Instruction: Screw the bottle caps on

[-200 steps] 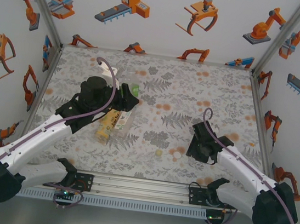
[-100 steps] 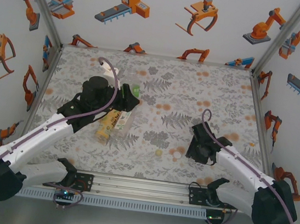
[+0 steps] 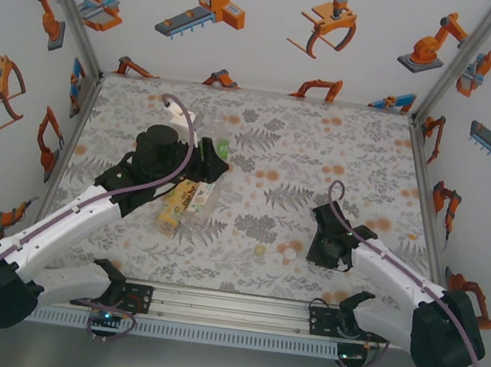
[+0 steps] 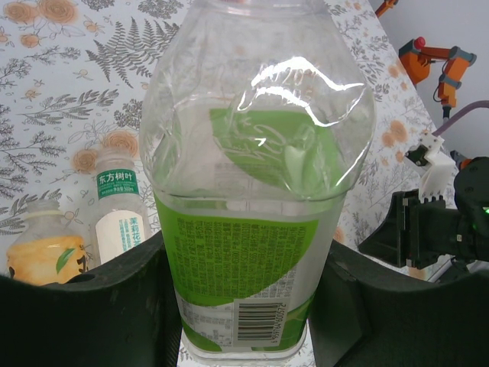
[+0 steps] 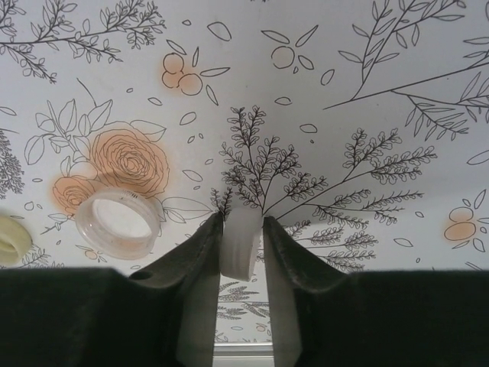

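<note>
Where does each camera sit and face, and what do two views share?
Top external: overhead behind the bases, facing the table; left arm, right arm show.
Left wrist: on that wrist, facing the clear bottle between left fingers.
Right wrist: facing the table; right fingers pinch a white cap.
Shared: loose white cap, top external and right wrist.

Bottles, three; green-label bottle [image 4: 252, 252]: clear, wall dented near the shoulder, clamped in the left gripper [image 4: 244, 248]; juice bottle [image 4: 46, 256]: yellow-orange, lying on the table; white-label bottle [image 4: 118, 218]: clear, green band at the neck, lying just beside the juice bottle.
Caps, three; white cap [image 5: 243, 241]: ribbed, on edge, pinched in the right gripper [image 5: 243, 222]; translucent cap [image 5: 118, 223]: flat, open side up, near it; yellow cap [image 5: 9, 238]: pale, just beside the translucent cap.
</note>
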Controlling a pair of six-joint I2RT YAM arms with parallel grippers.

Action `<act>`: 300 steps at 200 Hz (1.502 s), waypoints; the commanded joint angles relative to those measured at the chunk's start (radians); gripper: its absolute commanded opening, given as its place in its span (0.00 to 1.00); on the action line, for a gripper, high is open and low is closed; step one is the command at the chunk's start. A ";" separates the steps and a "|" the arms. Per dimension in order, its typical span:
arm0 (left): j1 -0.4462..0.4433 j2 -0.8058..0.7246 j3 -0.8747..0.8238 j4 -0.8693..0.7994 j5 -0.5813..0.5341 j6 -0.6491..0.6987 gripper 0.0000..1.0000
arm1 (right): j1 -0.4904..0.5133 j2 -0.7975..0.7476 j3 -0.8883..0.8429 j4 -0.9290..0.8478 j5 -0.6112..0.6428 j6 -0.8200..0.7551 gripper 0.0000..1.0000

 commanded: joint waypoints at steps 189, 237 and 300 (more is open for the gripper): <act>0.006 -0.051 0.034 -0.120 -0.001 -0.067 0.00 | -0.115 0.560 0.346 0.554 -0.540 -0.076 0.19; 0.005 -0.061 0.023 -0.107 0.003 -0.085 0.00 | -0.158 0.594 0.287 0.516 -0.538 -0.048 0.22; 0.006 -0.045 0.025 -0.099 0.008 -0.086 0.00 | -0.200 0.521 0.277 0.306 -0.377 -0.128 0.37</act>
